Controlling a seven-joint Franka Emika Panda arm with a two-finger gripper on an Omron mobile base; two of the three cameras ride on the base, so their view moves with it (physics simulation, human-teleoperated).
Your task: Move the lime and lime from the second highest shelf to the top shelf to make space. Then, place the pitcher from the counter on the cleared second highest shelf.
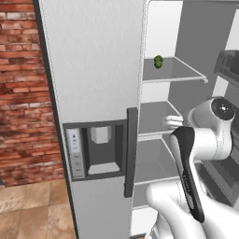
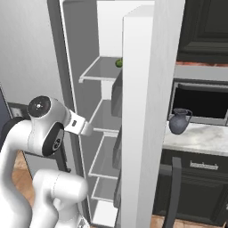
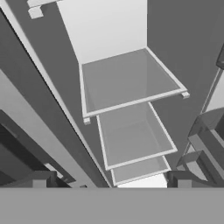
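Note:
Two small dark-green limes sit near the back of the top shelf (image 1: 186, 77) (image 2: 91, 79) in the open fridge. The second highest shelf (image 1: 154, 119) (image 2: 104, 129) (image 3: 127, 78) is bare. My arm (image 1: 205, 135) (image 2: 49, 129) is held outside, in front of the open fridge. In the hand view my gripper (image 3: 109, 181) is open, its fingertips (image 3: 38, 179) far apart with nothing between them, looking down over the stacked shelves. The dark blue-grey pitcher (image 2: 179, 121) stands upright on the marble counter (image 2: 205, 138), right of the fridge.
The shut fridge door with its dispenser (image 1: 93, 149) fills the left. The open white door (image 2: 149, 111) stands between the fridge interior and the counter. Dark door racks (image 1: 228, 65) (image 3: 210, 131) hang at the right. Lower shelves (image 3: 135, 135) lie below.

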